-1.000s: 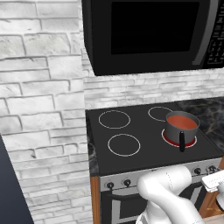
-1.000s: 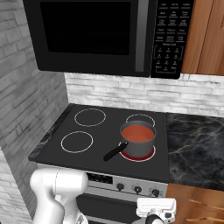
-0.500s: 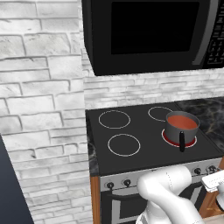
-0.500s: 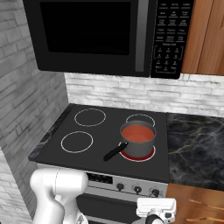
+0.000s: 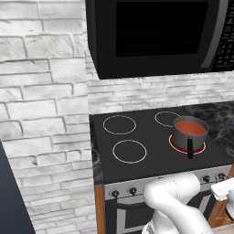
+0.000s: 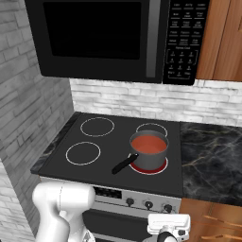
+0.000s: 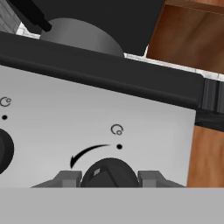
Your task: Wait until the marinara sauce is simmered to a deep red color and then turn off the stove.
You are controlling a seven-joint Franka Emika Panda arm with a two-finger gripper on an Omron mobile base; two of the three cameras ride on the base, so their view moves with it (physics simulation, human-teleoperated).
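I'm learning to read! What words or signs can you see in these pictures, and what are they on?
No words can be read.
Microwave button labels: too small and blurred.
Stove front panel display: blurred.
Stove front panel, above the knob: a curved arrow, a dot and a small ring sign, no letters.

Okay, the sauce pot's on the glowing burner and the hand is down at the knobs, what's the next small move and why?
Probably hold and wait: the gripper brackets the small black knob on the stove's silver front panel, so it seems placed to turn it. But the marinara sauce in the small grey metal pot looks orange-red rather than deep red, and the burner ring glows.
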